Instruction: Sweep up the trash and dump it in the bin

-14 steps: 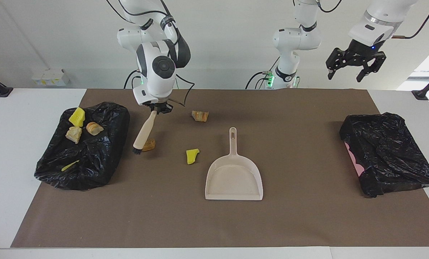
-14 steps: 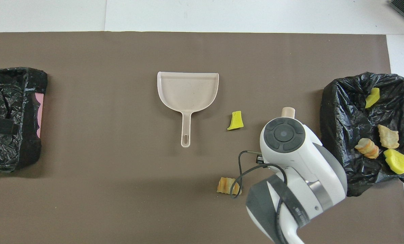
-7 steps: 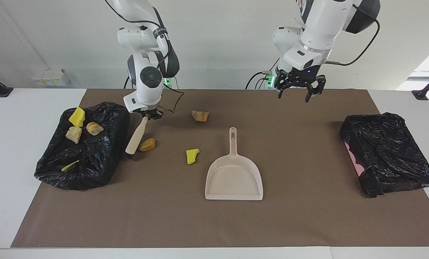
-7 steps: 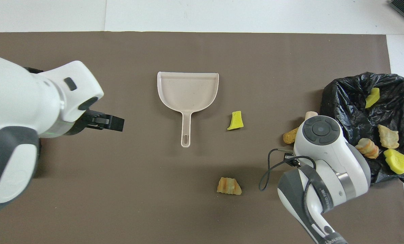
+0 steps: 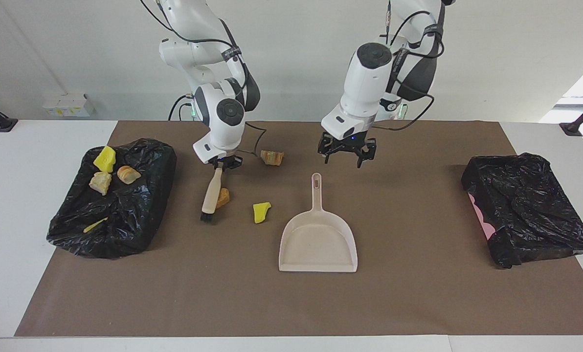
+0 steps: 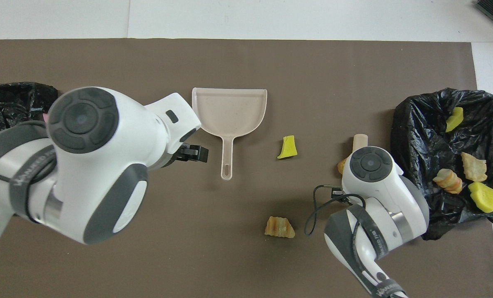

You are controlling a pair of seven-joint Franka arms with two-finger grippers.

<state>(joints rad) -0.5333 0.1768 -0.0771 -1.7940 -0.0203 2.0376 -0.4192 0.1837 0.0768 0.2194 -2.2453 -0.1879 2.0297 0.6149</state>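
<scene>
At the right arm's end of the brown mat (image 5: 418, 303) sits a bin lined with a black bag (image 5: 113, 220), and it's got four bits of trash on the liner: a yellow chunk (image 5: 104, 159), a tan chunk (image 5: 100, 182), an orange-brown chunk (image 5: 128, 174) and a thin yellow sliver (image 5: 95, 225) farther from the robots than the rest. The second bagged bin (image 5: 524, 208) at the left arm's end shows only crumpled black plastic with a bit of pink at its edge, can't see anything in it

The dustpan (image 5: 318, 242) lies flat mid-mat, pan bare inside, handle pointing toward the robots. Three bits of trash are loose on the mat: a striped orange piece (image 5: 272, 157) nearest the robots, a yellow piece (image 5: 261, 212) beside the dustpan, and a small orange-brown piece (image 5: 222, 196) touching the brush (image 5: 211, 193)

The right gripper (image 5: 220, 163) is clamped tight on the top of the brush handle, with the dark bristles down on the mat, between the first bin and the yellow piece. The left gripper (image 5: 346, 152) hangs over the mat just by the tip of the dustpan handle, fingers spread wide, holding nothing
</scene>
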